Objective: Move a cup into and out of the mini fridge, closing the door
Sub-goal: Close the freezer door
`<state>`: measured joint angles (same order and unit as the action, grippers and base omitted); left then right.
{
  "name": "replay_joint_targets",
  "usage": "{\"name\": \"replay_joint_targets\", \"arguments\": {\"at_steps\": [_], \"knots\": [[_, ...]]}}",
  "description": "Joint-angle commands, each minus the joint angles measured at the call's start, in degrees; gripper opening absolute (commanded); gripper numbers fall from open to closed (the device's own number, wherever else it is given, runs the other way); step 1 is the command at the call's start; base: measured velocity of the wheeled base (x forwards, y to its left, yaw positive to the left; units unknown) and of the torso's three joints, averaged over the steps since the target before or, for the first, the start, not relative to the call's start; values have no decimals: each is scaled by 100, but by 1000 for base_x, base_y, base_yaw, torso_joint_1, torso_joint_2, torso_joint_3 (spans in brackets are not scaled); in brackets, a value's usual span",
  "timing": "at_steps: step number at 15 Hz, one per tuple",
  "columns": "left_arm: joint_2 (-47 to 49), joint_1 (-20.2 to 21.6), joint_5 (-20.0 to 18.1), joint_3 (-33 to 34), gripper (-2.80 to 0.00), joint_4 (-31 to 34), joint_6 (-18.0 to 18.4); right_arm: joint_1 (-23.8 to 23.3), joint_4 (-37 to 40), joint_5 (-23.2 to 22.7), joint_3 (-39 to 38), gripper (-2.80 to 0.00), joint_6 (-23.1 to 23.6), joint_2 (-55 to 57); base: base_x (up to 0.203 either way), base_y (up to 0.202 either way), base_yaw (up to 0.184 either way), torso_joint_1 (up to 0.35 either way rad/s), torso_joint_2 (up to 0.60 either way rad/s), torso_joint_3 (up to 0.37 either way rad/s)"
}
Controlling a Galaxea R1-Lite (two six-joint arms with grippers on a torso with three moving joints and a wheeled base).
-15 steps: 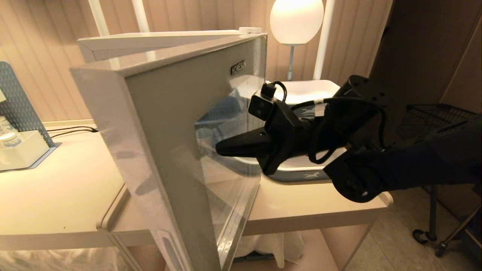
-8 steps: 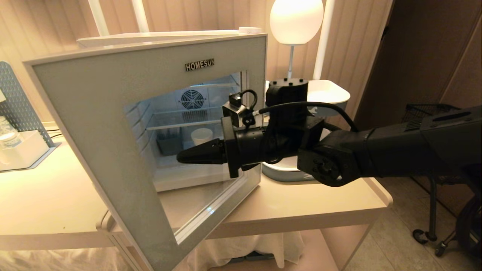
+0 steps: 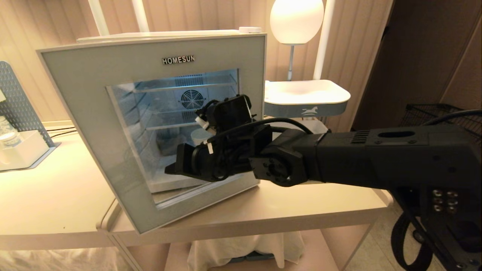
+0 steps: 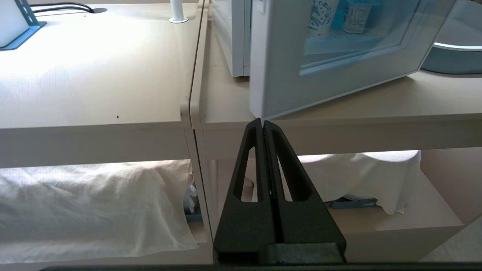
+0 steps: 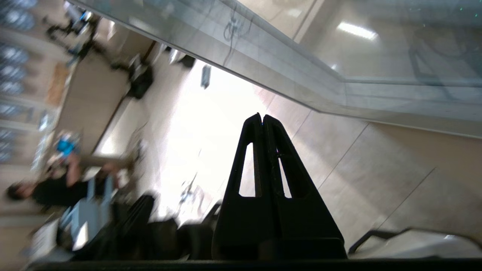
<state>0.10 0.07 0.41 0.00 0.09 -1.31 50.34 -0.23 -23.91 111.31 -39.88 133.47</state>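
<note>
Cup [image 3: 200,136] already inside the mini fridge [image 3: 158,35], on its lower shelf, seen through the glass. Door [image 3: 96,113] nearly shut, a gap left on the free side toward the table's [image 3: 56,195] front edge. Right pincer [image 3: 170,170] pressed closed and empty in front of the door's glass, pushing. Left pincer [image 4: 262,122] closed too, parked below the table edge. Left to do, judging by the task: shutting fully, then fetching the cup out. White tapered paper cup, blue print.

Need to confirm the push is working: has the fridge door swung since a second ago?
Yes. The door has swung toward the mini fridge, its free edge nearing the cabinet, though a gap remains. The shut right gripper is in front of its glass.
</note>
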Motion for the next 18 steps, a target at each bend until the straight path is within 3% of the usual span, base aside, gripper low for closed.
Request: {"name": "replay_joint_targets", "arguments": {"at_steps": [1, 7, 11, 15, 18], "knots": [[-1, 1, 2, 9, -280, 0, -1, 33, -147, 533, 48, -280, -13, 283, 0, 0, 0, 0, 0, 0], [-1, 1, 2, 9, -280, 0, -1, 193, -348, 2734, 28, -280, 261, 309, 0, 0, 0, 0, 0, 0], [-1, 1, 2, 9, -280, 0, -1, 347, -604, 4094, 28, -280, 1041, 544, 0, 0, 0, 0, 0, 0], [-1, 1, 2, 9, -280, 0, -1, 317, -1238, 4707, 23, -280, 1994, 892, 0, 0, 0, 0, 0, 0], [-1, 1, 2, 9, -280, 0, -1, 289, -1419, 4761, 44, -280, 2561, 1039, 0, 0, 0, 0, 0, 0]]}}
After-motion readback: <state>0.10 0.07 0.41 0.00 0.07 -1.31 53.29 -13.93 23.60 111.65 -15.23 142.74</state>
